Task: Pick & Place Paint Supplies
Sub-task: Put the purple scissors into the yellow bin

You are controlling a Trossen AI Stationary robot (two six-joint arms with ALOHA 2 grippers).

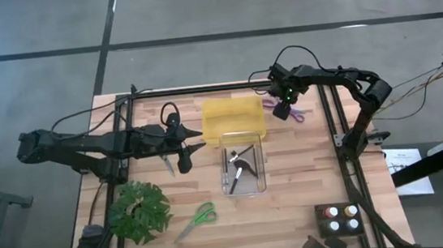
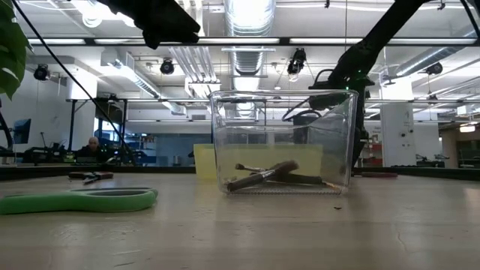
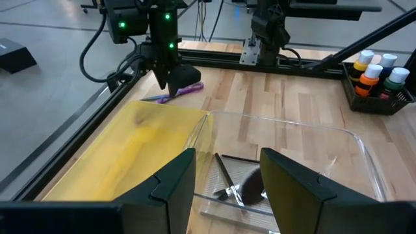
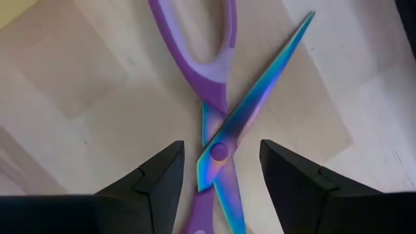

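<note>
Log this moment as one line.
right gripper: open, straddling purple scissors | left gripper: open, raised left of clear bin | brushes in bin

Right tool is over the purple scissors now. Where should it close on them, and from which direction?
Grip the purple-handled scissors with iridescent blades at the pivot, where the crossed blades meet and the body is narrowest. Come straight down from above: they lie flat on the wooden table, blades spread open. The right tool is open and already straddles that pivot, so probably just descend and close.

Purple scissors [image 4: 218,123] flat on wood, blades crossed open; green scissors [image 1: 197,220] near plant.
</note>
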